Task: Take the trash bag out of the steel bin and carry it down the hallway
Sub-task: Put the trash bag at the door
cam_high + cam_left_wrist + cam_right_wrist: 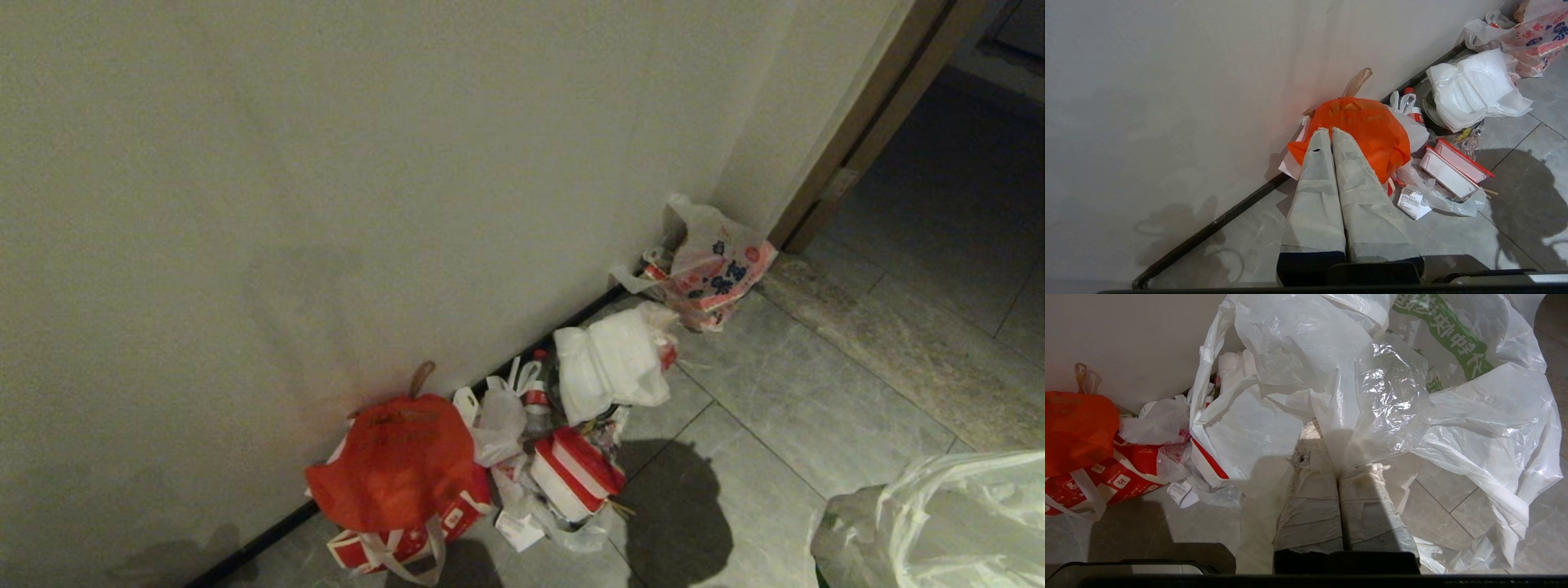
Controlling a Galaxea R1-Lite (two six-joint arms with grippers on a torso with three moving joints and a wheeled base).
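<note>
Trash bag (1372, 396) hangs at the head view's five o'clock, a fold of its film pinched in the right end effector (1331, 437), so it clears the floor tiles (775, 408). Left end effector (1331, 132) is pressed together, empty. Farther, at seven o'clock, litter around an orange bag (400, 461) lines the wall (367, 163).

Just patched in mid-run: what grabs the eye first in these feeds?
The orange bag stands out most, heaped against the wall's dark baseboard with red-and-white boxes and white bags. Next is the trash bag, translucent with green printing, pinched in the shut right gripper low at the head view's right edge.
</note>
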